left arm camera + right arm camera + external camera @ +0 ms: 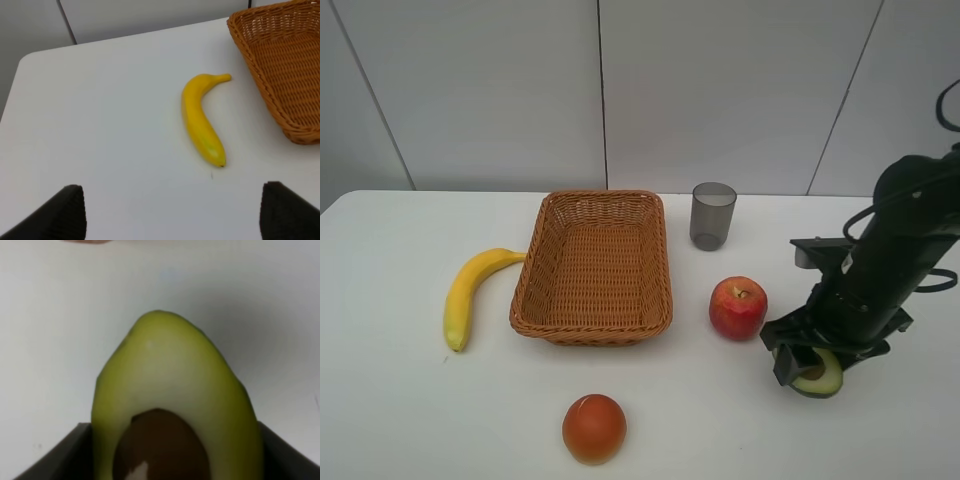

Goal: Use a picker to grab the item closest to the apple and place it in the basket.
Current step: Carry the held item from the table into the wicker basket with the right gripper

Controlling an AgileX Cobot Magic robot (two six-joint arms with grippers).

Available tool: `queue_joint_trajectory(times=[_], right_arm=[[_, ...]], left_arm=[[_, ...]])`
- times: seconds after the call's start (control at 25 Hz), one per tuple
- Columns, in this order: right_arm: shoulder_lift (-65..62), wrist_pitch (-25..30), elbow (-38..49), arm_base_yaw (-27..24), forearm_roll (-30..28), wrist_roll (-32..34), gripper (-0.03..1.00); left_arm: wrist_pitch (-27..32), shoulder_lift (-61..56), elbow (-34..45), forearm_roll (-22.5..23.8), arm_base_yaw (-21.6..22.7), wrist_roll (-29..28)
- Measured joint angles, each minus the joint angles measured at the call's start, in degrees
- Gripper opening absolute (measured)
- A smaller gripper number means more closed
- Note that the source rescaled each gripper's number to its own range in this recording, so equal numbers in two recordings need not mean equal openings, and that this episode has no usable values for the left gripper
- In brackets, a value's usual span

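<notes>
A red apple sits on the white table, right of the wicker basket. Just right of the apple is a halved avocado with its brown pit up, large in the right wrist view. My right gripper is down over it, closed, with one dark finger on each side of the fruit, touching its skin. The avocado is held just off the table. My left gripper is open above bare table near the banana, and it does not show in the high view.
A yellow banana lies left of the basket. A grey cup stands behind the apple. An orange-red round fruit sits near the front edge.
</notes>
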Motion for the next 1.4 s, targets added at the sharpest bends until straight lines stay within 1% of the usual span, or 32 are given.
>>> queue_joint_trajectory(times=[0.36, 0.48, 0.56, 0.72, 0.88, 1.04, 1.24, 1.4], right_arm=[[-10.6, 7.4, -0.7, 0.0, 0.7, -1.8, 0.0], [-12.0, 11.0, -3.6, 0.0, 0.7, -2.7, 0.0], [-12.2, 13.0, -6.4, 1.1, 0.6, -3.3, 0.0], [-12.1, 14.1, -12.8, 4.0, 0.4, -3.9, 0.0], [-9.9, 13.8, -19.8, 7.3, 0.3, -5.6, 0.0], [-4.7, 12.0, -27.4, 10.6, 0.3, -7.1, 0.0], [3.5, 6.6, -36.1, 14.1, 0.3, -9.5, 0.0], [9.3, 1.8, -41.0, 15.0, 2.0, -11.6, 0.0]], left_arm=[[0.0, 0.0, 0.0, 0.0, 0.0, 0.0], [0.0, 0.0, 0.0, 0.0, 0.0, 0.0], [0.0, 0.0, 0.0, 0.0, 0.0, 0.0], [0.0, 0.0, 0.0, 0.0, 0.0, 0.0], [0.0, 0.0, 0.0, 0.0, 0.0, 0.0], [0.0, 0.0, 0.0, 0.0, 0.0, 0.0], [0.0, 0.0, 0.0, 0.0, 0.0, 0.0], [0.0, 0.0, 0.0, 0.0, 0.0, 0.0]])
